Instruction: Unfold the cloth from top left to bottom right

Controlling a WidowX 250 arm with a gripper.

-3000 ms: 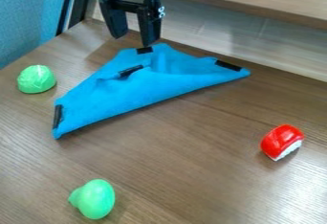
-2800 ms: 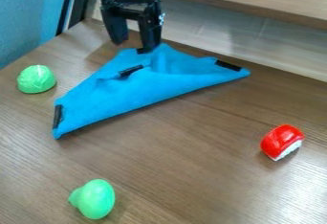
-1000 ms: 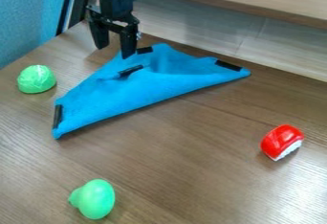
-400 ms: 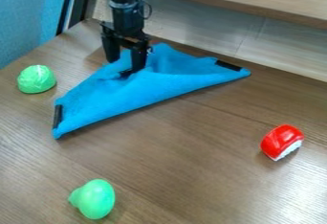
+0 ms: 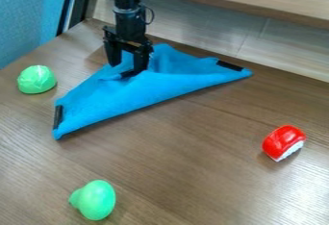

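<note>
My gripper [image 5: 126,68] hangs over the upper left part of the blue cloth [image 5: 151,87], open, its two fingers apart. The right finger is down at the black-marked corner of the folded-over layer; whether it touches is hard to tell. The cloth lies folded into a rough triangle, its long folded edge running from lower left to upper right. Black strips mark its left and right corners, and small folds rise near its top. The gripper covers the top corner's black strip.
A green lettuce-like toy [image 5: 36,79] sits left of the cloth. A green pear-shaped toy [image 5: 94,200] lies near the front, and a red and white sushi toy [image 5: 284,143] at the right. Behind the cloth runs a wooden wall [image 5: 218,31].
From above the cloth's top corner, my gripper moved left and back, then right and down to the folded-over corner. The cloth has stayed in place.
</note>
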